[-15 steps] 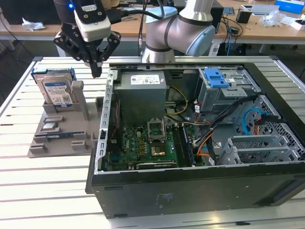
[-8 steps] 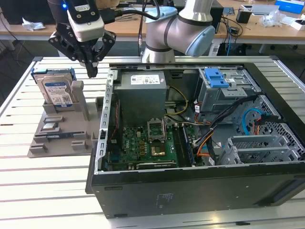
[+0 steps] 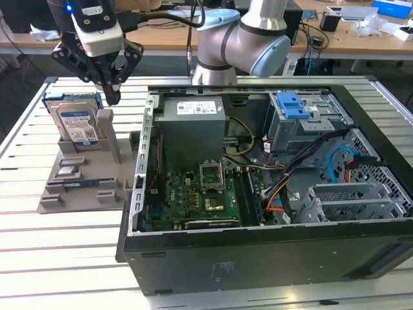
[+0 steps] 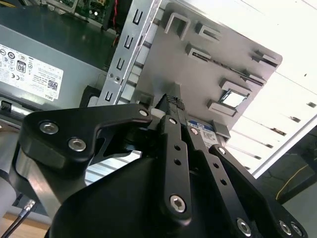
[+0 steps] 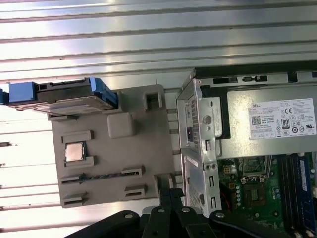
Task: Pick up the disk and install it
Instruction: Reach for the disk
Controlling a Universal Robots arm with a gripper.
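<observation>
The open black computer case [image 3: 258,258] lies closest, on the slatted table [image 3: 39,258]. At the exterior view's left, a grey holder [image 3: 97,169] carries the disk [image 3: 76,123], which stands upright in its slot. The end effector [image 3: 112,97] hangs just beside the disk's upper corner, its fingers closed together and empty.

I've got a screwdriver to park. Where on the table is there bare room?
Bare slats lie on the table near the exterior view's lower left, bordered by the grey holder and the computer case. Crowded: the holder's end where the disk stands close to the gripper, and the narrow strip between holder and case.
</observation>
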